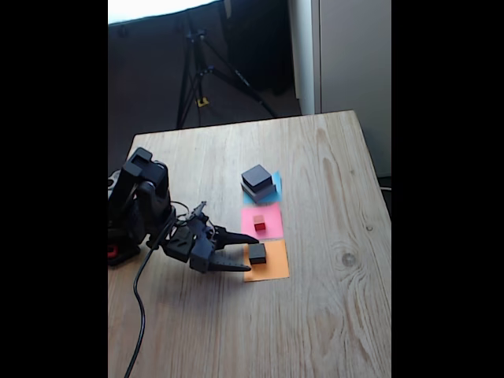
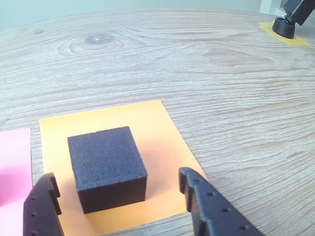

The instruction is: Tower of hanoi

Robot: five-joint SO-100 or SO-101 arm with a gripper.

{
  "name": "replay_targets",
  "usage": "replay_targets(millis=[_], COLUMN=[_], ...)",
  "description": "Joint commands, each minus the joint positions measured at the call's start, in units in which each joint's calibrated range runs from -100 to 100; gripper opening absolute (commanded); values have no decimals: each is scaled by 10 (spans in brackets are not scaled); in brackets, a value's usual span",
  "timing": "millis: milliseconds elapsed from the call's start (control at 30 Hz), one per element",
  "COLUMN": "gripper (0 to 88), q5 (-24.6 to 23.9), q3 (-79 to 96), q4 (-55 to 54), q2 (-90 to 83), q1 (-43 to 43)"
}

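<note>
Wrist view: the black two-finger gripper [image 2: 118,209] is spread open, a finger on either side of the small dark grey foam cube [image 2: 107,167], not touching. The cube sits on the orange paper square [image 2: 167,147]. To grip well, judge centring first, then close evenly.

In the wrist view, the gripper [image 2: 120,199] fingers run off the bottom edge, so their bases stay out of sight. The pink square [image 2: 14,167] is cut by the left edge, just a strip showing. Top right, a dark foot [image 2: 285,25] on a yellow patch [image 2: 291,37] is clipped by the frame; what it belongs to, can't tell. In the fixed view, the grey block [image 1: 260,191] is mostly covered by the black block [image 1: 257,178] on it, and the blue square [image 1: 275,189] peeks out beneath. The red cube [image 1: 259,223] is tiny, its faces blurred. The desk [image 1: 331,315] runs off the bottom edge.
</note>
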Motion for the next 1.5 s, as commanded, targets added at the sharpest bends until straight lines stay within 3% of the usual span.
replay_targets(millis=[0,533,1467], gripper=[265,252,107], q5=[9,9,9], q3=[-12,-36,-42], q4=[-12,-28,-45], q2=[0,31,59], q1=[-8,-25,-32])
